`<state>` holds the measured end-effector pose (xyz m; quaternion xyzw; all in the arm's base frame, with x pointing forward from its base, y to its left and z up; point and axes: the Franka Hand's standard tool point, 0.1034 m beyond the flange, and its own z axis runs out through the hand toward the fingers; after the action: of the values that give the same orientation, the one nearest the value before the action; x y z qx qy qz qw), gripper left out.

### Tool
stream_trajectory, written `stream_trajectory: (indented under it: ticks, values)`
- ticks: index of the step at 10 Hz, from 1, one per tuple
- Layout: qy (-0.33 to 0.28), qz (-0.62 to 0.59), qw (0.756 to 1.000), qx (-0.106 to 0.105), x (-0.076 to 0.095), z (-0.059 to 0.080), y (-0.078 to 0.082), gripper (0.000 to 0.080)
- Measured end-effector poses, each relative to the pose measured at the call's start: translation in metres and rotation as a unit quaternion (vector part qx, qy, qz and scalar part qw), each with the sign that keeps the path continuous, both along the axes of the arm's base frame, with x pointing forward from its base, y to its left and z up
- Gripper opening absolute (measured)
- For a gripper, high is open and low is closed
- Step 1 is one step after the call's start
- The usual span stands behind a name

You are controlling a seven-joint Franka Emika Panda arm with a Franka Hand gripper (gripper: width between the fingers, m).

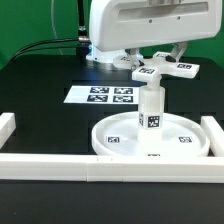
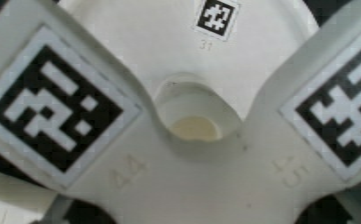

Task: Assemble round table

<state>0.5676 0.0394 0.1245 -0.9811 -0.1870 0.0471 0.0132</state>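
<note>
Round table disc (image 1: 135,148) is lying flat inside the white border rails (image 1: 40,160), and I am taking it as my landmark. At the disc's middle the post (image 1: 152,108) is standing upright with its top bare. Above the disc, just over the post's upper end, the cross-shaped piece (image 1: 180,69) is hanging roughly level. My gripper (image 1: 153,63) is clamping it near the hub, as far as I can judge. In the wrist view the post's open upper end is showing between two of its arms. I am risking a miss here. If the hub is sitting off the post's axis, pressing down could tip the post or jam the cross on crooked.
</note>
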Motion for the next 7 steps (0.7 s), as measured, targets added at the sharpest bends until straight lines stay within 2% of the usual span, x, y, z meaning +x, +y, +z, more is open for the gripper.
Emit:
stream_trajectory:
  ticks: [7]
  values:
    - [-0.020,0.000,1.000,0.000,0.0074,-0.0034,-0.0001,0.0452]
